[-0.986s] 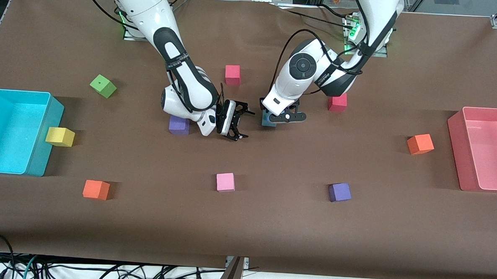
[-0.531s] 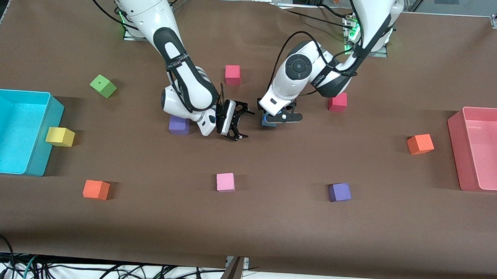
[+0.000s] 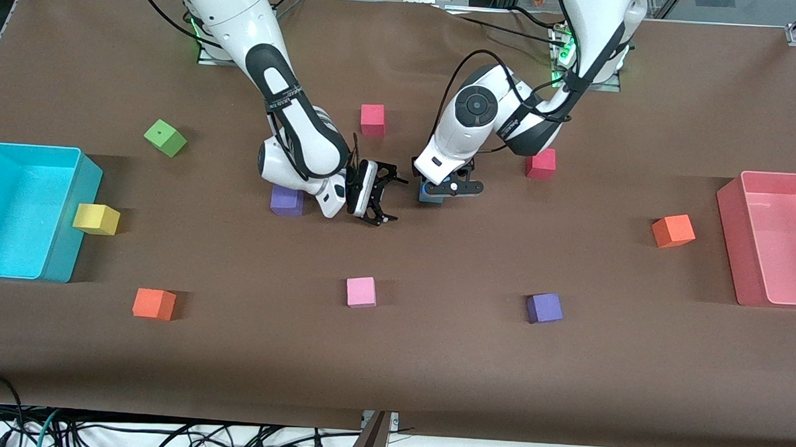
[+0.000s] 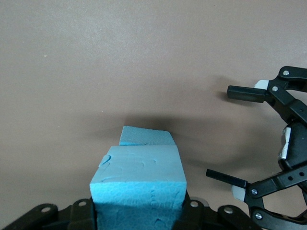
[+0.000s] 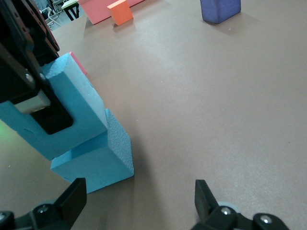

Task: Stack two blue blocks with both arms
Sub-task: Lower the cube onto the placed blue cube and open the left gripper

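Left hand lowered, clamping upper blue block onto lower.

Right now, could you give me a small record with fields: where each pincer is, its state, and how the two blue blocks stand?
left pincer: over the lower blue block, shut on the upper blue block
right pincer: beside the stack toward the right arm's end of the table, open, holds nothing, waits
upper blue block: rests on the lower one, shifted a little off its edges
lower blue block: on the table
stack status: placed, not yet released
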